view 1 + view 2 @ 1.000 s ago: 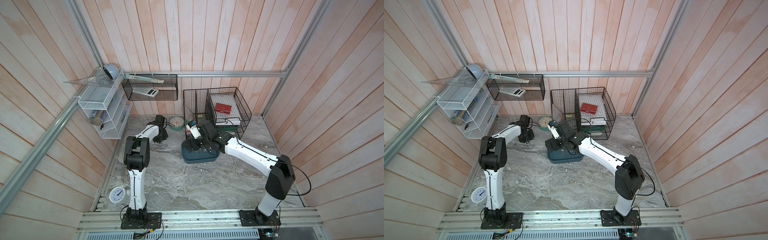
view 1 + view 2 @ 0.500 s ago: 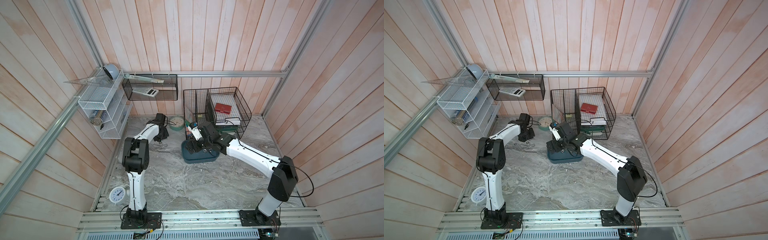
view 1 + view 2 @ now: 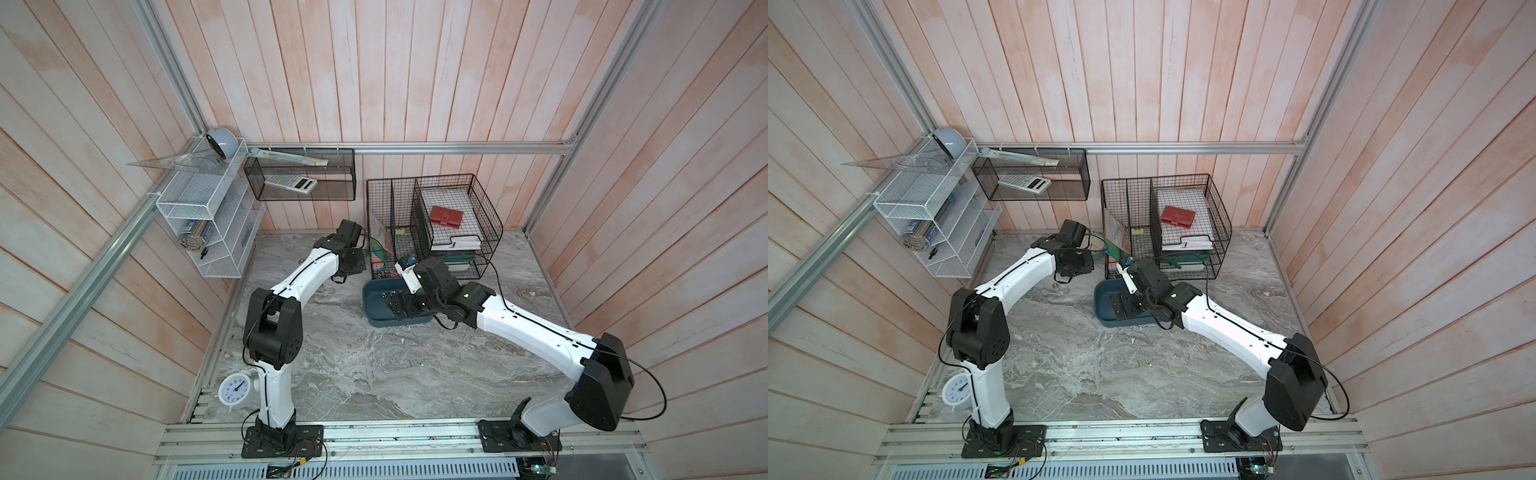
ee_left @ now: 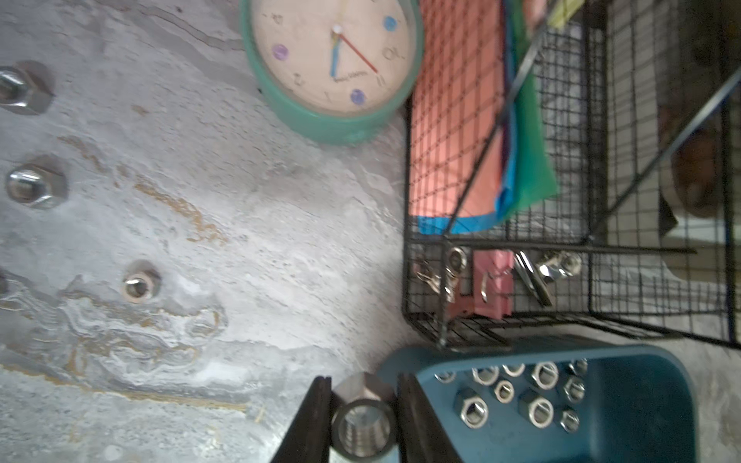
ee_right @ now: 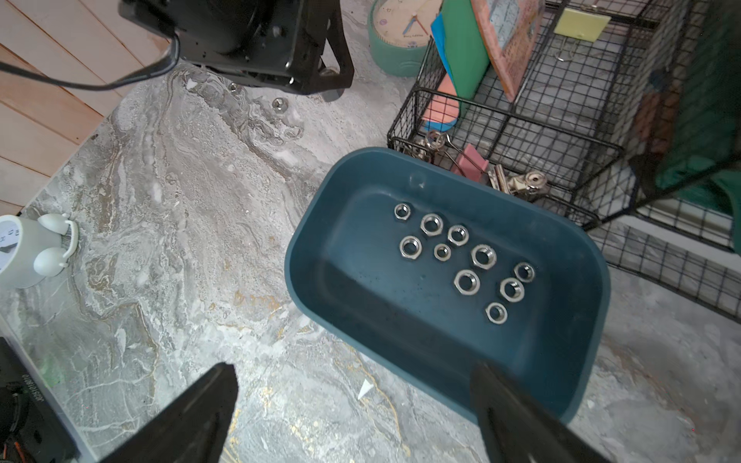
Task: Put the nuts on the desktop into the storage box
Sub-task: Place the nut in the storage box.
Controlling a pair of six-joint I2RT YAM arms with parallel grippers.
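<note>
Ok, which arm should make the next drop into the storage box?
Left. The left gripper is shut on a nut just beside the storage box; the right gripper hangs open and empty over its edge, so it has nothing to drop.

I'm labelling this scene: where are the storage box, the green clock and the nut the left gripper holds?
storage box [image 5: 373, 308], right wrist view, bare floor.
green clock [image 4: 337, 54], left wrist view, dial face.
held nut [image 4: 363, 403], left wrist view, outer body.
</note>
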